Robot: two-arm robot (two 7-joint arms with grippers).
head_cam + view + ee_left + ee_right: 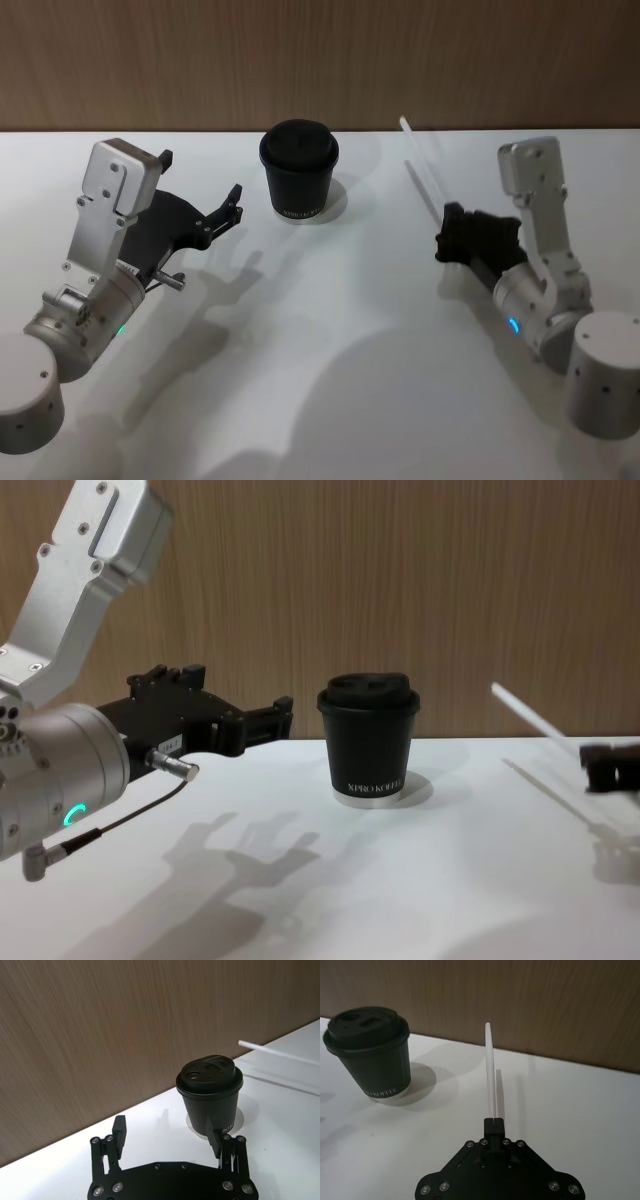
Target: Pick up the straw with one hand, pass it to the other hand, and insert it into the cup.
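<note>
Gripping 1 straw [424,165] in clamped right tool [446,236] | left tool [200,177] spread wide, empty | 1 cup [299,175] lidded

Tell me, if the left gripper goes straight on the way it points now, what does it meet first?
Probably the cup. The open left gripper points toward it, and the cup stands ahead, a little to one side of the gripper's midline. Depth is unclear, so one fingertip might strike its wall first.

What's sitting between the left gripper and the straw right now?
The cup, seen in the head view: the open left gripper is on one side of it, and the straw, clamped in the right gripper, is on the other.
</note>
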